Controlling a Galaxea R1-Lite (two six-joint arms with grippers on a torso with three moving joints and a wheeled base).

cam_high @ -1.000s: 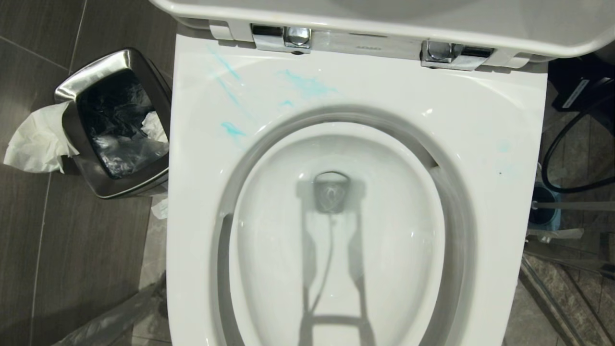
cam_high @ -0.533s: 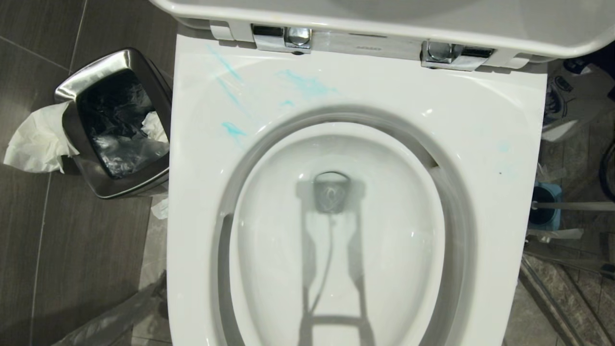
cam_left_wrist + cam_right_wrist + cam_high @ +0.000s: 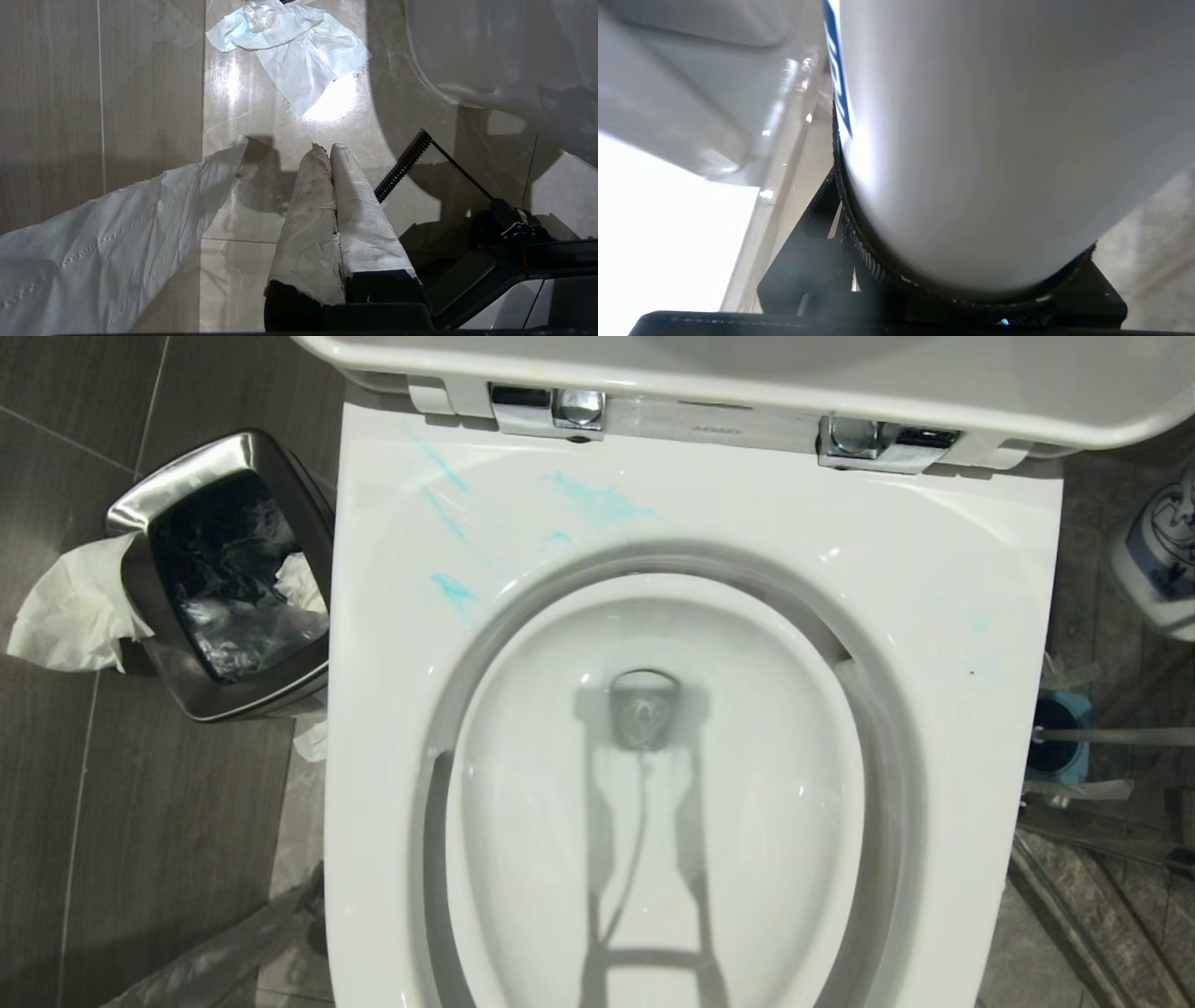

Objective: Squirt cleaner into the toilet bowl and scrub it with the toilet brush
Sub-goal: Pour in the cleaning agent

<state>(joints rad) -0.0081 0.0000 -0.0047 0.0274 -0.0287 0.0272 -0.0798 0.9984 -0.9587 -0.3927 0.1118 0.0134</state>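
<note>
Turquoise cleaner [image 3: 597, 502] streaks only the back rim of the toilet bowl [image 3: 934, 579]; more squirting and all scrubbing remain. The right tool [image 3: 952, 289] grips a white bottle [image 3: 1162, 569] beside the bowl. The left tool [image 3: 329, 161] hangs closed, empty, over the floor. The brush [image 3: 1116, 736] sits untouched in its holder on the right.

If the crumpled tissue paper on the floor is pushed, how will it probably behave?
The tissue paper looks thin and creased, so it is probably floppy and very light. On the glossy floor tile it would likely slide or fold, not roll.
</note>
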